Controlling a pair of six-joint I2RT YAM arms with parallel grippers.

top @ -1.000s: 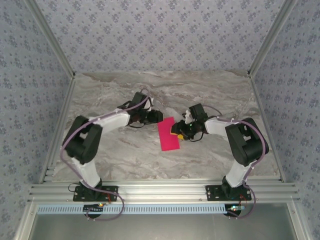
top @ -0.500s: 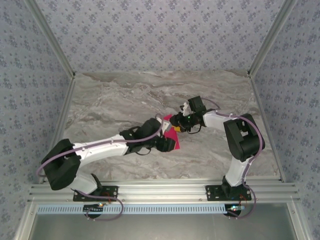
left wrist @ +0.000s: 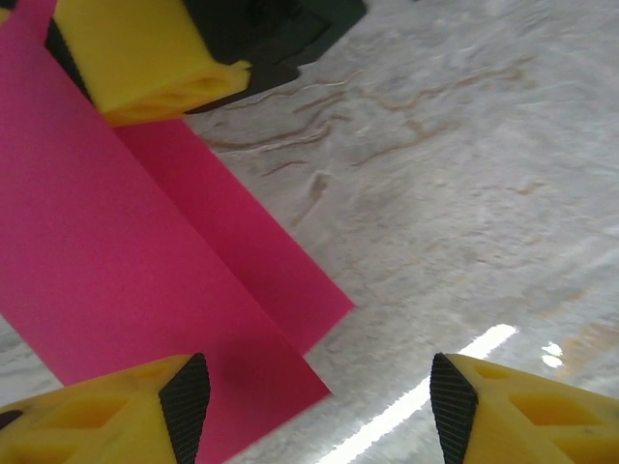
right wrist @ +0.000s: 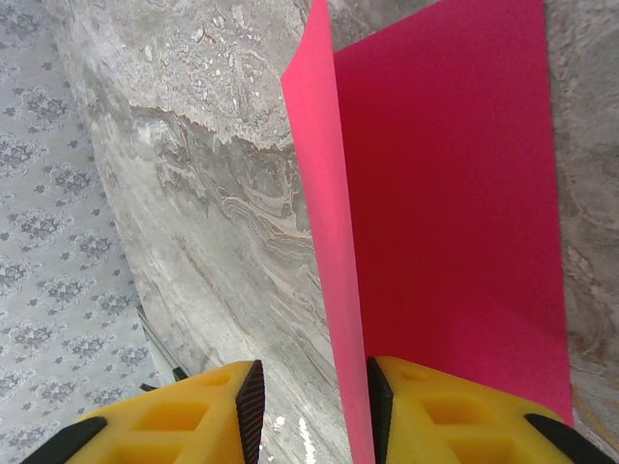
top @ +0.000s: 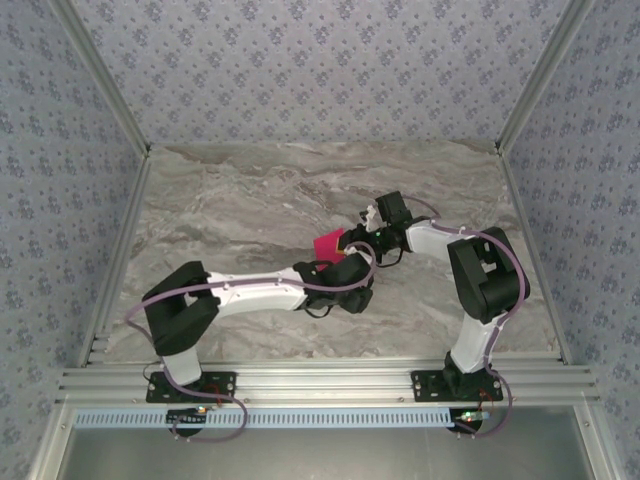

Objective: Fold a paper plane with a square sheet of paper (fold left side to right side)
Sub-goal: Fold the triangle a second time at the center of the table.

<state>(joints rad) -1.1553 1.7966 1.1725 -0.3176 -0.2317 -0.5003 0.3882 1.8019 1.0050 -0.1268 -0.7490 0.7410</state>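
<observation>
Pink sheet of paper (top: 327, 245) lies part folded near the middle of the marble surface (top: 220, 200), where the two arms meet.

The left jaws hang low over one corner of the sheet and stand partly open, with nothing held. One yellow finger (left wrist: 106, 420) is over the edge of the paper and the other is over bare surface. In the left wrist view two layers of the paper show, one overlapping the other. The right jaws are partly open around a flap of the sheet that stands up from the surface. The flap is against one finger (right wrist: 455, 416), with a clear gap to the other finger (right wrist: 164, 425), so it is not clamped. The rest of the sheet lies flat.
</observation>
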